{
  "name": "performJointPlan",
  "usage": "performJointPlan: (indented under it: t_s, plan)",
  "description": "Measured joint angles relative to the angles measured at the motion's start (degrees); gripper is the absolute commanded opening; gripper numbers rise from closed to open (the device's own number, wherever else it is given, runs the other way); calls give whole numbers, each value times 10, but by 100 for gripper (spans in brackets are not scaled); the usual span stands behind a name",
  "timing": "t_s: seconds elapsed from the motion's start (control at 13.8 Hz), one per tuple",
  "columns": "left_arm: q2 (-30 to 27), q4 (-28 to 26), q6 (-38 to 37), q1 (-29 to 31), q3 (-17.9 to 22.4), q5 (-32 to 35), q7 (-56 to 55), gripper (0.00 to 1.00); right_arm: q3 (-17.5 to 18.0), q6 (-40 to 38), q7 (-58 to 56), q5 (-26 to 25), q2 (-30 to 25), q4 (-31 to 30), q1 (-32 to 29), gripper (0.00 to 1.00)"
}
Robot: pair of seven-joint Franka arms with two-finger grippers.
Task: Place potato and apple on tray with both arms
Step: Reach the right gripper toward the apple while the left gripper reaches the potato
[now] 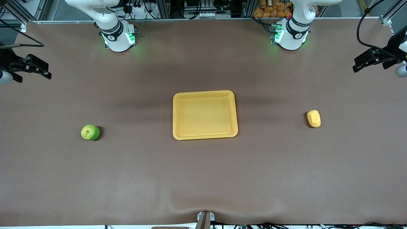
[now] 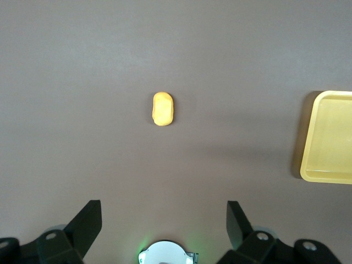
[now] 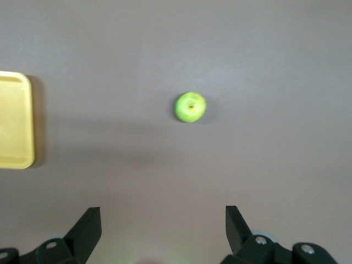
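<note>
The yellow-orange tray (image 1: 205, 115) lies empty at the middle of the table. The green apple (image 1: 90, 132) sits on the table toward the right arm's end, stem spot up. The yellow potato (image 1: 313, 118) lies toward the left arm's end. My right gripper (image 1: 43, 70) hangs open and empty over the table's edge at its own end. My left gripper (image 1: 357, 65) hangs open and empty over its end. In the left wrist view the open gripper (image 2: 164, 220) is high above the potato (image 2: 163, 109) and tray (image 2: 330, 137). In the right wrist view the open gripper (image 3: 163, 220) is high above the apple (image 3: 190, 106) and tray (image 3: 15, 118).
Both arm bases (image 1: 118, 36) (image 1: 291, 33) stand along the table's edge farthest from the front camera. The brown table surface (image 1: 203, 178) holds only the tray, apple and potato. A small bracket (image 1: 205, 218) sits at the table's edge nearest that camera.
</note>
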Motion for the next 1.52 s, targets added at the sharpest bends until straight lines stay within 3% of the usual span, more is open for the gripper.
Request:
performJointPlan:
  t_s: [0.65, 1.09, 1.52]
  plan:
    - [2, 0, 0, 0, 0, 0, 0, 100, -9, 15, 9, 1, 0, 1, -4, 100]
    - [18, -6, -5, 14, 4, 0, 7, 100, -9, -19, 112, 13, 19, -2, -5, 100]
    - [31, -80, 50, 29, 5, 0, 14, 100, -9, -21, 147, 40, 39, -4, -18, 100]
